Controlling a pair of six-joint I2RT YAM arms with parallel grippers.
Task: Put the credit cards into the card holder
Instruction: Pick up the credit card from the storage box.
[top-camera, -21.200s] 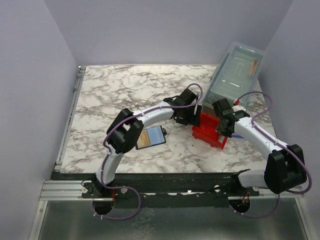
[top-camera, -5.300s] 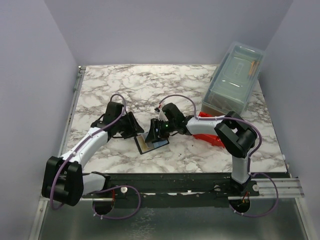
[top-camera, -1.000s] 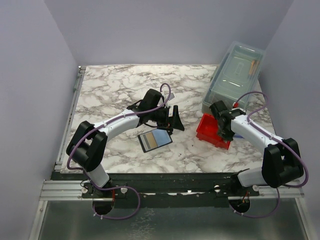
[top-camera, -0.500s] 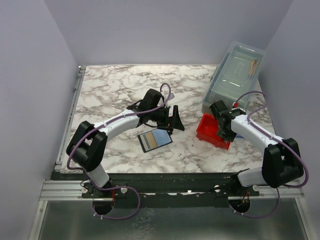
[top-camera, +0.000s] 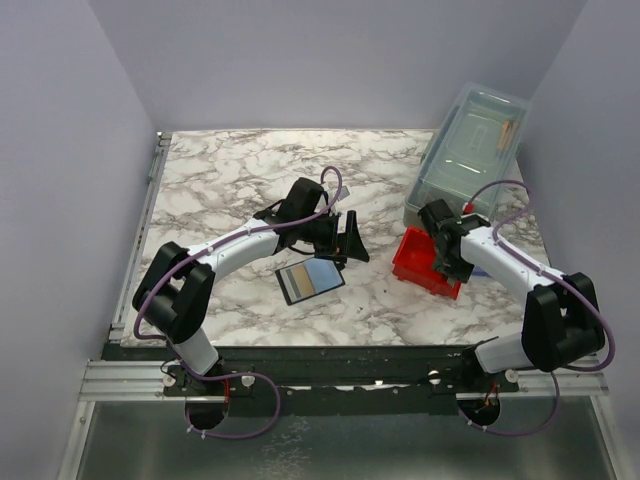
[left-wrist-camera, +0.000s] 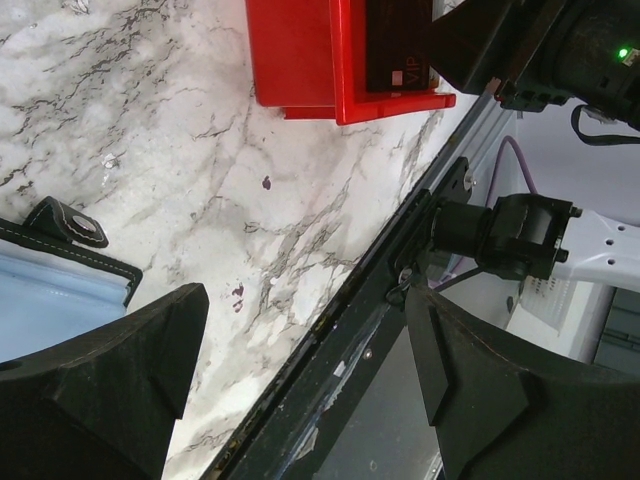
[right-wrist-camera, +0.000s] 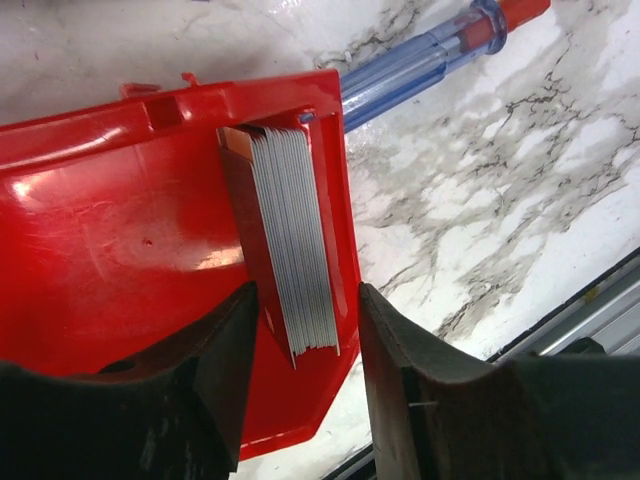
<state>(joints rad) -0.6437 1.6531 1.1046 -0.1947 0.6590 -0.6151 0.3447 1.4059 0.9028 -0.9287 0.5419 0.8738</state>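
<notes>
The credit cards (right-wrist-camera: 295, 240) stand on edge as a stack inside the red bin (right-wrist-camera: 120, 230), against its right wall. My right gripper (right-wrist-camera: 305, 350) hangs over them, open, one finger on each side of the stack with a gap both ways. In the top view that gripper (top-camera: 447, 262) is over the red bin (top-camera: 418, 262). The card holder (top-camera: 310, 280) lies open on the marble, black with a pale blue panel. My left gripper (top-camera: 346, 240) hovers just beyond it, open and empty. The left wrist view shows the card holder (left-wrist-camera: 50, 275) at lower left and the cards (left-wrist-camera: 400, 50) in the bin.
A clear lidded box (top-camera: 468, 152) stands at the back right, just behind the red bin. A blue transparent pen with an orange cap (right-wrist-camera: 430, 58) lies on the marble beside the bin. The table's front rail (left-wrist-camera: 400, 260) runs close to the bin.
The right wrist has shifted slightly over the red bin. The left arm has moved, and the card holder is in about the same place.
</notes>
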